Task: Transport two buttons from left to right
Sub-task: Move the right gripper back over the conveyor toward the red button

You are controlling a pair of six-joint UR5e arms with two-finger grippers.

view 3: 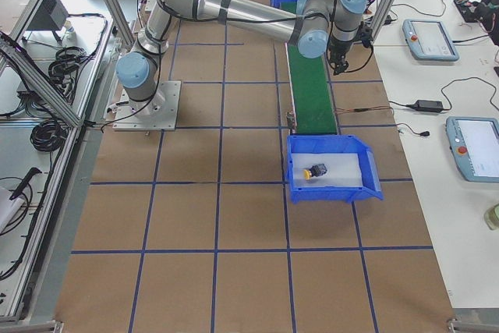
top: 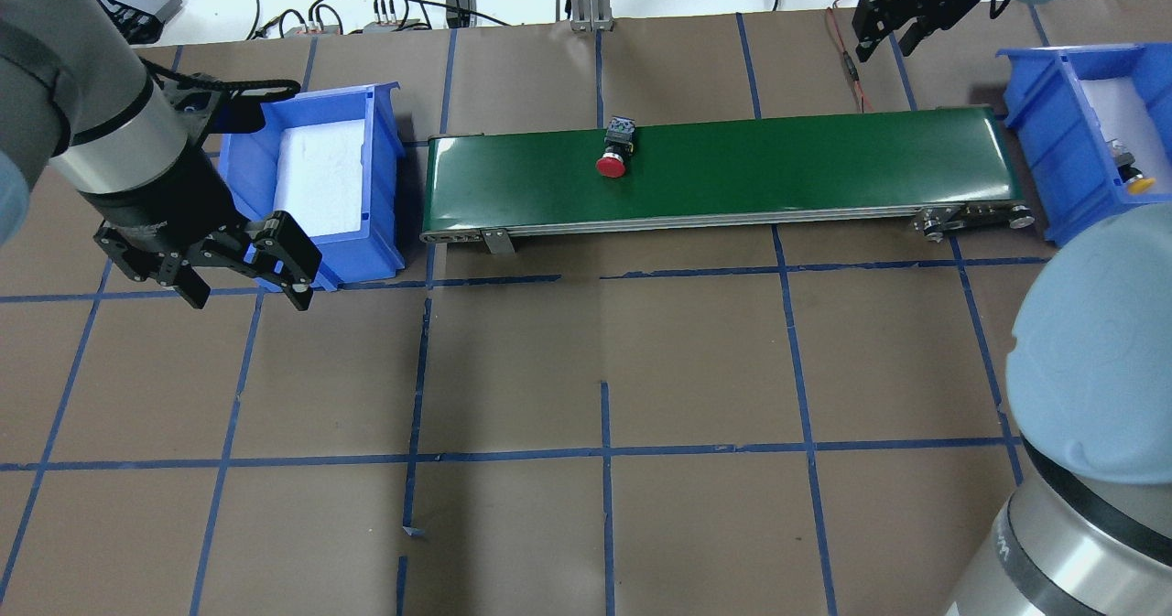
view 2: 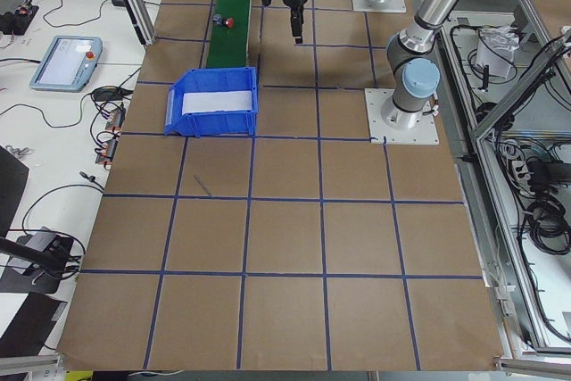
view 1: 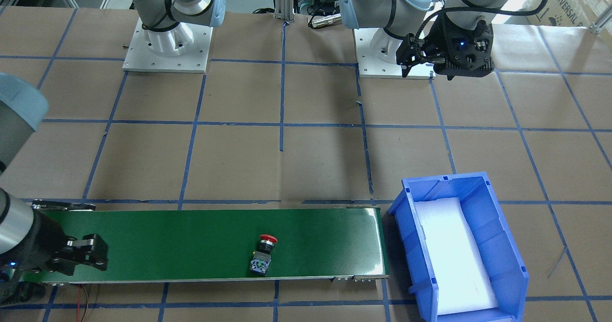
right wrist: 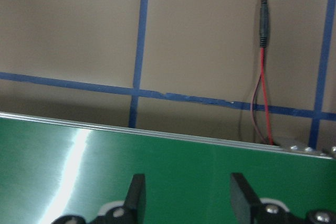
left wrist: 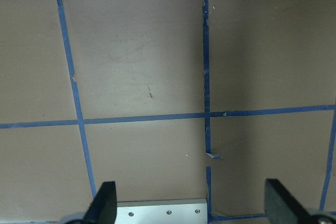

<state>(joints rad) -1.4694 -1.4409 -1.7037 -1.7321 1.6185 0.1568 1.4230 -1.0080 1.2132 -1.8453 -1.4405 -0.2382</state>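
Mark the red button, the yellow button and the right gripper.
red button (top: 611,166): overhead exterior view, on its red mushroom cap.
yellow button (top: 1138,184): overhead exterior view, on its yellow cap.
right gripper (top: 884,48): overhead exterior view, midway between its open fingertips.

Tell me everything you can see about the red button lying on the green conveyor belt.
The red button is a small push-button switch with a glossy red mushroom cap, a black collar and a grey-blue contact block with metal terminals at its end. It lies on its side on the green conveyor belt, about a third of the way along from the end by the empty blue bin and close to the edge far from the robot, with its cap pointing toward the robot. Only the belt touches it.
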